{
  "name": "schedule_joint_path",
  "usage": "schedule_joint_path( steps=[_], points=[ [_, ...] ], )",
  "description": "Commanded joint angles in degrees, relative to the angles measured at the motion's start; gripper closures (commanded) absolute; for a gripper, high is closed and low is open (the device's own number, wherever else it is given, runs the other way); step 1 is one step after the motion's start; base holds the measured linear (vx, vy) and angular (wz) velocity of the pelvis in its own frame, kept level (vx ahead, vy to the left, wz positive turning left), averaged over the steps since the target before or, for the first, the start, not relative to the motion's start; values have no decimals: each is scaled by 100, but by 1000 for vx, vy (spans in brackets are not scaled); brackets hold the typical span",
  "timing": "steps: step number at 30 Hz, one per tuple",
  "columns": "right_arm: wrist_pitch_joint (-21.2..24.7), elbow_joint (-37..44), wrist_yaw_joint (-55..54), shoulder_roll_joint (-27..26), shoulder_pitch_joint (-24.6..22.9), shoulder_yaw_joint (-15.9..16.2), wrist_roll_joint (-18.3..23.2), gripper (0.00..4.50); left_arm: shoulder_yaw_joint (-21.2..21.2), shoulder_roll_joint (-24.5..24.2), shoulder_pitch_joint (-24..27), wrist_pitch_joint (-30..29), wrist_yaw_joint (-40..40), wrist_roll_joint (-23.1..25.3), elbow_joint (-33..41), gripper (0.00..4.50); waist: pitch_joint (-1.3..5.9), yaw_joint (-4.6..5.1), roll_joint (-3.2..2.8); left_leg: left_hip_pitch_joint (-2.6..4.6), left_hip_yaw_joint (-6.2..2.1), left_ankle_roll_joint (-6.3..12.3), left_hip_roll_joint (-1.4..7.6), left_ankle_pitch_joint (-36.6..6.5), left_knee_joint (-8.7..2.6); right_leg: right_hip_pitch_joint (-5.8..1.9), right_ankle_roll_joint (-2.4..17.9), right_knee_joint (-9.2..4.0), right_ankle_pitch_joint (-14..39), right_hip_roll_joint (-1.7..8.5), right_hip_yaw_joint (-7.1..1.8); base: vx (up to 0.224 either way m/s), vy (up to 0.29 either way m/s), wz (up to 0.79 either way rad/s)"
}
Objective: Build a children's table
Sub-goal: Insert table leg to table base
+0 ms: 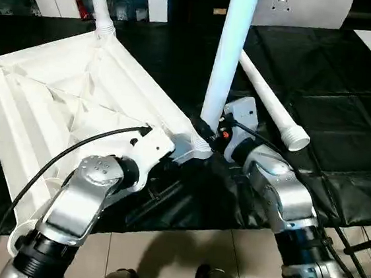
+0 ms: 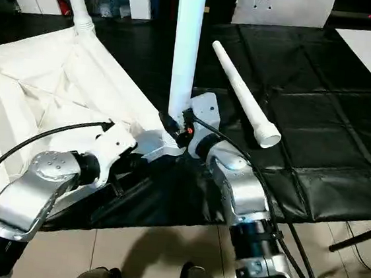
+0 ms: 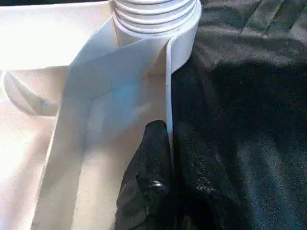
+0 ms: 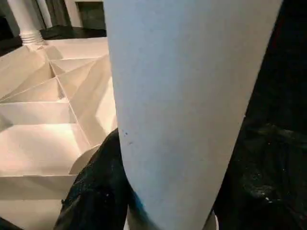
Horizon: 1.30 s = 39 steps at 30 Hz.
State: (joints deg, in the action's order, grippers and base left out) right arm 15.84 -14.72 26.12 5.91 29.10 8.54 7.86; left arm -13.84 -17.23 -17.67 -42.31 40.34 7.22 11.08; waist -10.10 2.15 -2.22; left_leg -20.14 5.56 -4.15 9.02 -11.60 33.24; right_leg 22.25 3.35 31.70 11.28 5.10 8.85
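Fingers of the right gripper point(image 1: 208, 129) clasp the upright white tubular leg point(image 1: 228, 57) at its corner socket; the left gripper point(image 3: 169, 143) pinches the rim of the upturned white ribbed plastic tabletop point(image 1: 56, 105) on black matting point(image 1: 346, 129).

From where I stand, there is no lettering, label, brand mark or number that can be read anywhere on what is in sight. The pale panel point(image 1: 299, 5) at the far side, well beyond the fingers, carries a small dark mark, too small to tell whether it is a sign or a fitting.
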Motion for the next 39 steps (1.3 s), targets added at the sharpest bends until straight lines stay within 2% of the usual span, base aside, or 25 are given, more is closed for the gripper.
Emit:
schedule_joint_path(
  steps=[1,2,3,4,6,9,10,11,12,13,14,15,16,18,19,20,22,24,25,27,28,31,33,36,39],
  points=[
    [407,-885,-9,28,-384,283,-248,261,-131,-14,-124,148,-55,47,261,450,234,15,-18,2,-142,132,281,-2970,-509,-202,-162,-630,3800,466,-281,0,0,0],
    [354,-939,-20,29,-361,276,-257,261,-109,-35,-159,154,-113,26,204,450,245,26,0,22,-134,138,289,-2958,-518,-195,-143,-647,3709,464,-285,0,0,0],
    [330,-961,-32,28,-350,271,-262,261,-94,-40,-177,152,-134,9,178,450,245,30,-27,26,-135,144,297,-2949,-531,-201,-83,-634,3589,471,-285,0,0,0],
    [318,-995,-37,25,-334,256,-256,261,-57,-31,-200,143,-134,-31,140,450,246,49,5,5,-134,157,300,-2899,-536,-206,-57,-626,3529,475,-296,0,0,0],
    [303,-1055,18,16,-302,224,-218,205,16,-12,-243,114,-101,-120,86,450,253,57,5,4,-124,154,297,-2886,-532,-202,-43,-631,3563,482,-301,0,0,0],
    [233,-1102,105,1,-269,202,-190,182,67,-15,-288,88,-28,-230,26,450,281,56,-2,19,-115,153,294,-2799,-513,-193,6,-637,3515,500,-317,0,0,0],
    [150,-1133,176,4,-253,214,-201,173,42,-47,-303,150,5,-251,-6,450,320,18,-15,-10,-89,231,302,-2443,-506,-216,150,-593,3197,511,-368,0,0,0],
    [139,-1137,185,6,-250,217,-204,162,39,-50,-305,159,8,-254,-10,450,314,22,-11,-15,-80,249,308,-2400,-507,-209,202,-584,3121,503,-370,0,0,0],
    [105,-1150,193,27,-238,231,-234,142,20,-75,-320,234,20,-259,-55,450,331,11,-9,-42,-81,262,326,-2290,-512,-241,287,-545,2924,501,-377,0,0,0],
    [101,-1156,182,36,-234,233,-245,142,12,-87,-326,264,19,-260,-76,450,334,7,-11,-69,-83,286,339,-2211,-522,-262,360,-513,2784,492,-381,0,0,0],
    [172,-1158,165,43,-231,203,-222,136,6,-106,-337,331,26,-263,-124,450,357,1,-17,-56,-70,295,342,-2144,-511,-266,394,-516,2710,495,-394,0,0,0],
    [275,-1104,237,41,-257,121,-92,127,-9,-146,-360,450,33,-265,-215,450,386,-23,-6,-38,-43,327,344,-1941,-491,-254,518,-489,2455,497,-427,0,0,0],
    [320,-1081,278,38,-268,88,-32,117,-17,-164,-373,501,37,-263,-256,450,402,-53,-1,-55,-27,366,359,-1719,-492,-272,655,-439,2166,482,-448,0,0,0],
    [354,-1018,315,67,-307,14,31,89,-11,-190,-405,581,56,-289,-357,450,437,-95,7,-54,10,426,375,-1562,-490,-285,730,-397,2024,463,-458,0,0,0],
    [341,-1013,322,74,-312,13,28,89,-10,-195,-409,592,59,-291,-368,450,426,-101,10,-56,26,426,370,-1582,-492,-277,725,-405,2091,453,-458,0,0,0],
    [248,-931,439,129,-373,15,46,82,4,-231,-438,677,88,-311,-460,450,464,-124,-7,-35,48,390,382,-1532,-471,-273,748,-404,2066,470,-469,0,0,0],
    [216,-906,475,150,-395,25,42,53,6,-243,-445,704,96,-316,-485,450,510,-155,-2,-36,90,429,397,-1239,-450,-276,888,-356,1677,452,-493,0,0,0],
    [12,-729,637,312,-581,70,-15,45,-7,-339,-487,924,181,-346,-665,450,540,-187,12,-35,125,479,378,-1079,-421,-275,943,-346,1582,444,-504,0,0,0],
    [-49,-626,701,399,-694,20,8,28,-32,-398,-514,1076,239,-373,-776,450,564,-196,9,-46,136,507,360,-966,-401,-284,946,-331,1508,438,-516,0,0,0],
    [-101,-553,751,457,-760,-22,34,9,-49,-434,-527,1144,272,-391,-846,450,640,-258,39,-96,153,680,337,-410,-348,-308,1030,-238,980,418,-549,0,0,0],
    [-147,-471,860,512,-819,-50,91,3,-64,-468,-533,1215,308,-396,-911,450,644,-264,31,-111,156,740,335,-356,-345,-307,1078,-229,924,396,-538,0,0,0],
    [-202,-228,1160,691,-945,-173,270,3,-94,-539,-556,1516,497,-453,-1141,450,655,-286,48,-128,171,740,314,-521,-329,-331,1006,-252,1223,393,-533,0,0,0],
    [-362,-95,1391,887,-986,-290,351,3,-117,-590,-575,1911,756,-560,-1394,450,645,-284,70,-127,176,686,309,-699,-333,-321,877,-307,1643,381,-526,0,0,0],
    [-360,-75,1552,1082,-932,-387,406,3,-155,-657,-636,2261,993,-651,-1626,450,624,-262,79,-103,177,591,313,-930,-348,-290,772,-326,2006,363,-521,0,0,0],
    [-349,-20,2021,1353,-849,-421,564,3,-307,-830,-729,2605,1347,-683,-1843,450,624,-271,101,-79,199,614,309,-961,-338,-266,695,-354,2217,369,-530,0,0,0]
  ],
)
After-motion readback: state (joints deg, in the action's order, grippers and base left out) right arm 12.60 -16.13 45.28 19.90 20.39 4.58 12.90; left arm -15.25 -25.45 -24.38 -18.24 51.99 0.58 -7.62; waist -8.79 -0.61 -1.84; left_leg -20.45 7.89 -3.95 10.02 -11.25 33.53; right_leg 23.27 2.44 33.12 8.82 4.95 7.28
